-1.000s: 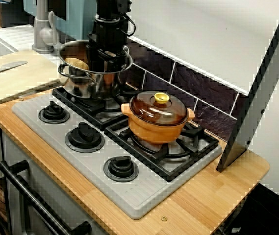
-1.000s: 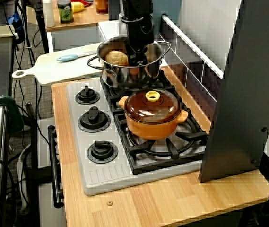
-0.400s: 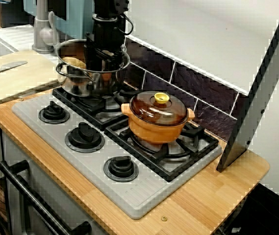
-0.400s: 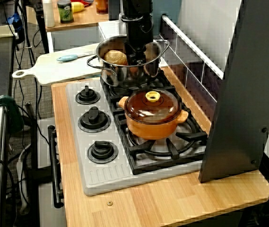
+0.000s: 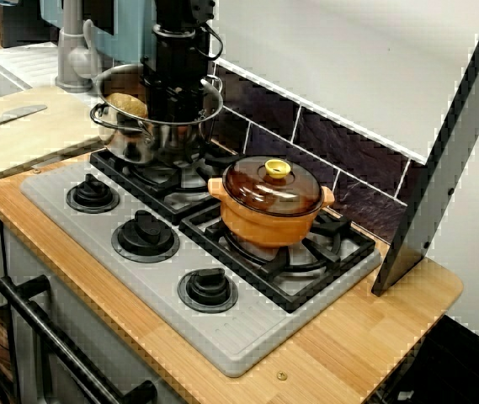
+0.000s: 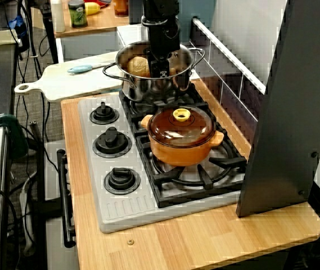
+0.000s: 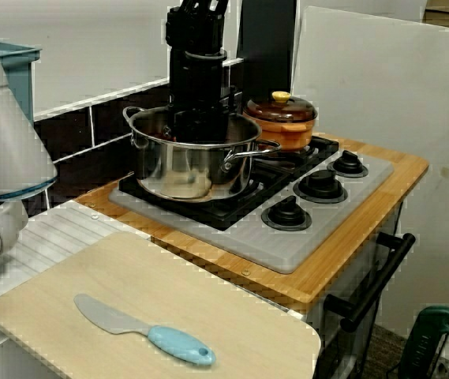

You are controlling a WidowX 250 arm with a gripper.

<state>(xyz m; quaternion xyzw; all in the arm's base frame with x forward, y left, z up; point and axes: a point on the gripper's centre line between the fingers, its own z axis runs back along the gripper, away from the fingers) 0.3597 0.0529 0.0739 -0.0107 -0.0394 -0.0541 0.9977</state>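
**Steel pot over the rear burner, fingers down inside it**

The wooden counter (image 5: 365, 337) carries a grey gas stove (image 5: 222, 337). A pale cutting board (image 7: 169, 300) lies beside the stove. The steel pot (image 5: 125, 139) is over the rear burner, next to the tiled wall. An orange lidded casserole (image 5: 268, 223) occupies the neighbouring burner, just beside the pot. The black fingers (image 6: 160, 68) reach down inside the pot, though the tips are partly hidden. A tan round lump (image 6: 139, 66) lies inside the pot.

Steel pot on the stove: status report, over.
Gripper down inside steel pot, jaws hidden. Tan lump beside it in pot. Orange lidded pot on next burner.
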